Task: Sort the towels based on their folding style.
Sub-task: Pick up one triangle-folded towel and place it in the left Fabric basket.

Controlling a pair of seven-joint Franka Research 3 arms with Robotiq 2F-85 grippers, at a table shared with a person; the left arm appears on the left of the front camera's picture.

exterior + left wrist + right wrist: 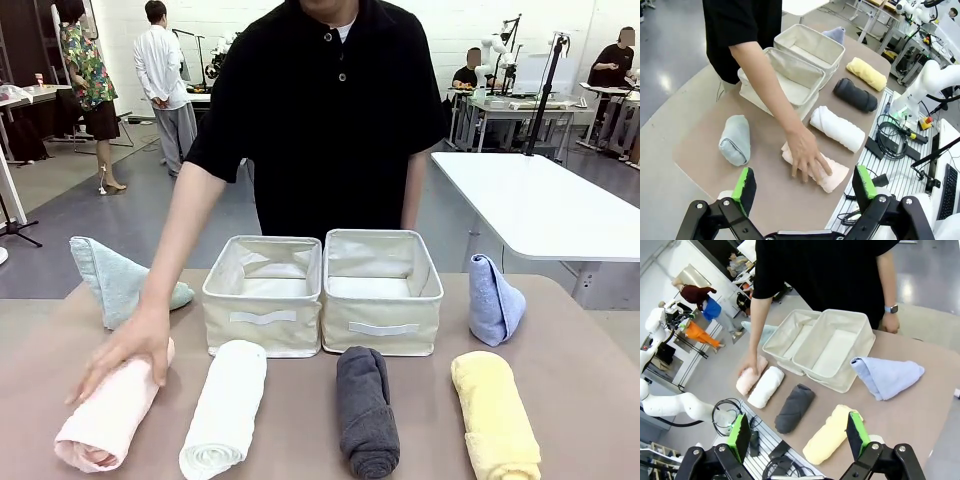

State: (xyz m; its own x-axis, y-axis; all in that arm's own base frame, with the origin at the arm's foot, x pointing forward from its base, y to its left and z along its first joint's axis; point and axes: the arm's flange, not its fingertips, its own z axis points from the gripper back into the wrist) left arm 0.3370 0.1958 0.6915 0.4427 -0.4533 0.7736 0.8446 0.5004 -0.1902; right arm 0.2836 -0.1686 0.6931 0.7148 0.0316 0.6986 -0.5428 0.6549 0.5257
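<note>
Right at the near edge of the table (300, 430), four rolled towels in a row, side by side with gaps between: pink roll (98, 432) at the robot's far left, then white roll (225, 410), dark grey roll (366, 410), and yellow roll (495, 415) at the right end. Flat on the pink roll, a person's hand (125, 350), palm down, fingers spread over its far half (reached in from the far side, past the left bin). Behind the rolls, two cream fabric bins pressed together side by side: left bin (265, 322) and right bin (382, 328). Flanking them, the two cone folds, both lying on the table: mint towel (115, 275) just left of the left bin, light blue towel (495, 300) right of the right bin, a small gap between. Up above it all, the left gripper (805, 181), green pads spread wide, gripping nothing, looking down at a slant at hand and pink roll. Same story for the right gripper (797, 434): jaws wide apart, nothing between them, high over the yellow roll's end of the table.
</note>
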